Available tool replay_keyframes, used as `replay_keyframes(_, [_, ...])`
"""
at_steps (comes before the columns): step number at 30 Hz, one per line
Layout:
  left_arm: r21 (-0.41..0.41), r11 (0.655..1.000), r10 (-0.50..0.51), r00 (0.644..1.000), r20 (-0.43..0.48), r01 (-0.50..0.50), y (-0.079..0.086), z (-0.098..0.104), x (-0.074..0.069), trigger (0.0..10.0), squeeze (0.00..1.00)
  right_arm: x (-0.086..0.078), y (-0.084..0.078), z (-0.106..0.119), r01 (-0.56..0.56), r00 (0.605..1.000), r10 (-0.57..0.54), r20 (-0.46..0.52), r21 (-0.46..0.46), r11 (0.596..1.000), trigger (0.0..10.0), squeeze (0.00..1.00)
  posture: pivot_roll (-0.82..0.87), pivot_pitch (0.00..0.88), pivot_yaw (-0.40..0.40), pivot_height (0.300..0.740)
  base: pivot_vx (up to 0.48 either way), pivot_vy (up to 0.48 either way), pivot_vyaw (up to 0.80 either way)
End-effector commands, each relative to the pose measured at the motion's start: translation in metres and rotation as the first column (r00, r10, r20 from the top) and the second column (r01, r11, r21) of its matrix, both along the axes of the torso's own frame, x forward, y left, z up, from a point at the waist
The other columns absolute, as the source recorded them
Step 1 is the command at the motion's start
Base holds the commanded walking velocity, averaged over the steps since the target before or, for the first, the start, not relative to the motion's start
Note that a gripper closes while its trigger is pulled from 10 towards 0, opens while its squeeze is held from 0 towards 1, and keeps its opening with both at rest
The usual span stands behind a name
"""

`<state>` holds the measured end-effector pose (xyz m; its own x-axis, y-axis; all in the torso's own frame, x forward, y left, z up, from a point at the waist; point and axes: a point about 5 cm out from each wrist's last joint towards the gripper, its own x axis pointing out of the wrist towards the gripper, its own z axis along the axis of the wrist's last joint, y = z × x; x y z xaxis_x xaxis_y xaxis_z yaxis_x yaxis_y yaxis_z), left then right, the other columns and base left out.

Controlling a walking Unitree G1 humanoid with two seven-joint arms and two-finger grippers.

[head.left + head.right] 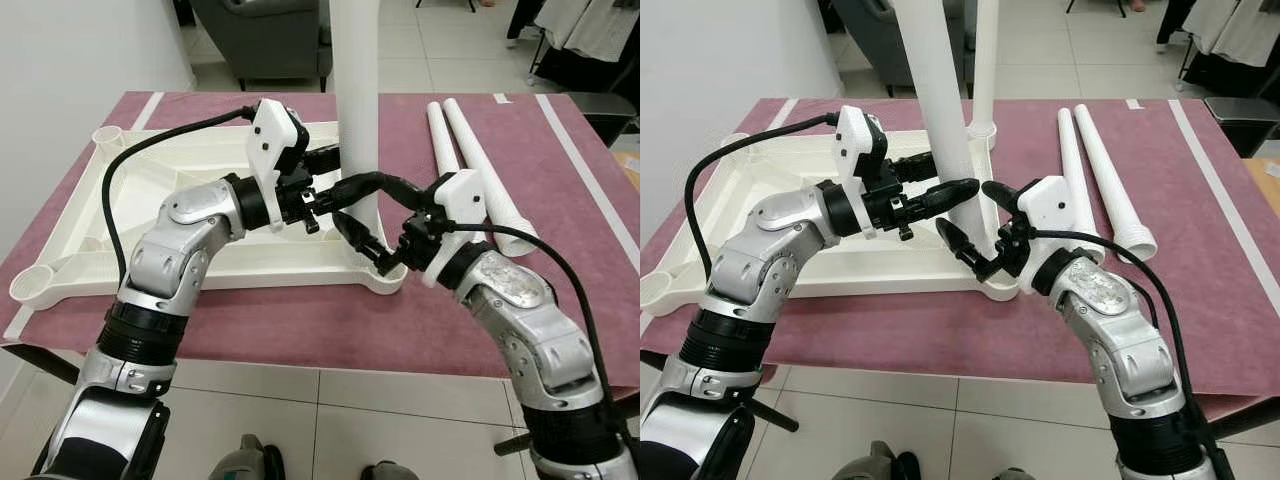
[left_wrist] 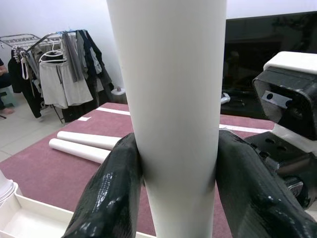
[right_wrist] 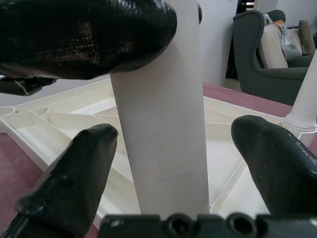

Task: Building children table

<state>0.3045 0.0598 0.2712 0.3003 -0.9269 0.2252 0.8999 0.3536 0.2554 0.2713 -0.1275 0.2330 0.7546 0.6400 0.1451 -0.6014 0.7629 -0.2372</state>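
The leg (image 1: 940, 110) is held in the air above the tabletop's (image 1: 150, 190) near corner socket at about 5 o'clock on the maroon surface (image 1: 300, 320), its long axis tilted. Our left end effector (image 1: 965, 190) is clamped on it, one finger (image 2: 111, 188) pressed to each side of the tube. Our right end effector (image 1: 975, 225) sits lower, at the foot, fingers (image 3: 74, 173) spread apart with the leg between them but not touching. So both arms meet at the same leg, the left one alone holding it. We judge the next move is closing the right end effector on the leg and taking it over from the left. Another leg (image 1: 985, 70) already stands at the 1 o'clock corner; two spare legs (image 1: 470, 170) lie at 2 o'clock, close together.
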Motion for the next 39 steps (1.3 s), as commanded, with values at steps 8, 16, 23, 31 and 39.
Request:
replay_keyframes(8, [-0.016, 1.0, -0.01, 1.0, 0.008, 0.01, -0.008, 0.006, -0.003, 0.0, 0.0, 0.01, 0.011, -0.005, 0.049, 0.999, -0.048, 0.022, -0.016, 0.999, 0.0, 0.0, -0.09, 0.074, 0.116, 0.74, 0.0, 0.0, 0.0])
replay_keyframes(16, [0.024, 1.0, -0.012, 1.0, 0.019, 0.011, -0.012, -0.003, -0.003, 0.0, 0.0, 0.012, 0.011, -0.002, 0.058, 0.998, -0.058, 0.034, 0.014, 0.998, 0.0, 0.0, -0.09, 0.078, 0.117, 0.74, 0.0, 0.0, 0.0])
replay_keyframes(23, [0.052, 0.998, 0.025, 0.999, 0.022, -0.026, -0.018, -0.01, -0.001, 10.0, 0.0, 0.013, 0.012, -0.001, 0.067, 0.997, -0.068, 0.039, 0.041, 0.997, 0.0, 0.0, -0.09, 0.079, 0.117, 0.74, 0.0, 0.0, 0.0])
replay_keyframes(31, [-0.029, 0.996, 0.084, 0.995, -0.046, -0.086, -0.014, -0.009, 0.005, 10.0, 0.0, 0.015, 0.009, -0.003, 0.125, 0.992, -0.126, 0.011, 0.082, 0.989, 0.0, 0.0, -0.09, 0.083, 0.111, 0.74, 0.0, 0.0, 0.0])
replay_keyframes(39, [-0.088, 0.992, 0.078, 0.994, -0.081, -0.085, 0.02, -0.01, -0.004, 10.0, 0.0, 0.017, -0.011, -0.011, 0.266, 0.964, -0.263, -0.036, 0.124, 0.956, 10.0, 0.0, -0.09, 0.083, 0.108, 0.74, 0.0, 0.0, 0.0])
